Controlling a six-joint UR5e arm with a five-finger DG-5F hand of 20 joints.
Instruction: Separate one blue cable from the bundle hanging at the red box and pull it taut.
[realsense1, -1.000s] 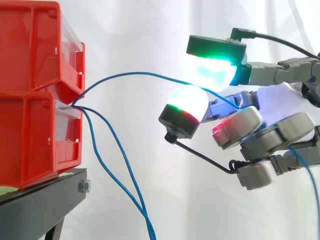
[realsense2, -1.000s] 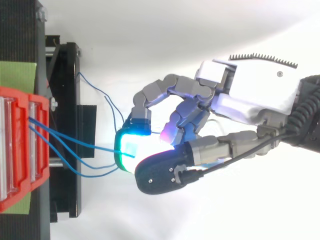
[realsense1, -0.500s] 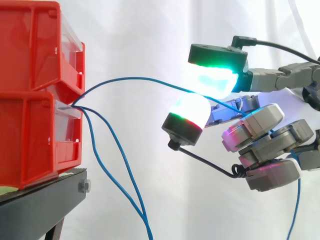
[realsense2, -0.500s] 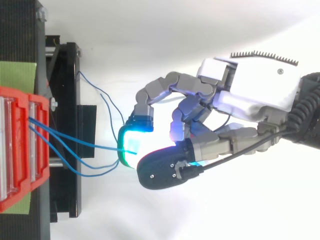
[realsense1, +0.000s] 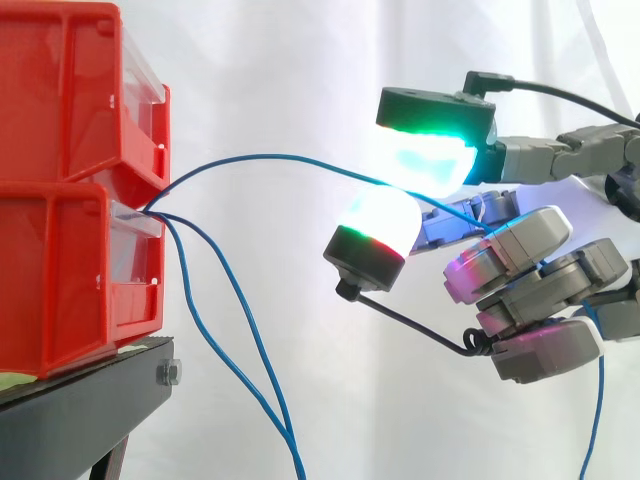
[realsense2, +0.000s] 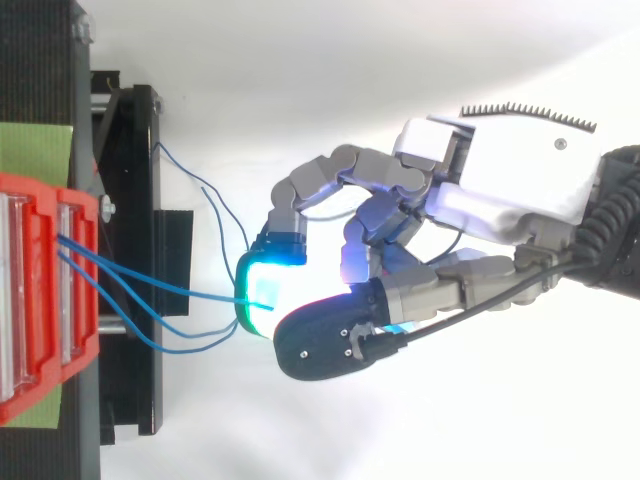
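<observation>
The blue cable (realsense1: 260, 156), a thin, smooth, round-sheathed strand, leaves the gap between the two stacked red bins (realsense1: 70, 100). It rises in a shallow arch and slopes down to the right, into the hand (realsense2: 510, 180). There it passes between two thick, rounded fingertips (realsense1: 430, 150), one glowing green and cyan above and one white with a red rim below. These two are closed on the strand in a pinch, while the other grey, jointed fingers are curled in below them. The cable is bowed rather than straight.

From the same gap the other blue cables (realsense1: 240, 330) of the bundle droop in long, loose curves and cross near the lower edge of the side view.

The bins are glossy moulded plastic with clear front panels and sit on a matte black stand (realsense1: 90, 410) with a bolt head (realsense1: 168, 373) at its corner. From above, a green sheet (realsense2: 35, 150) lies under the bins. Behind everything hangs a softly folded white curtain (realsense1: 260, 60).
</observation>
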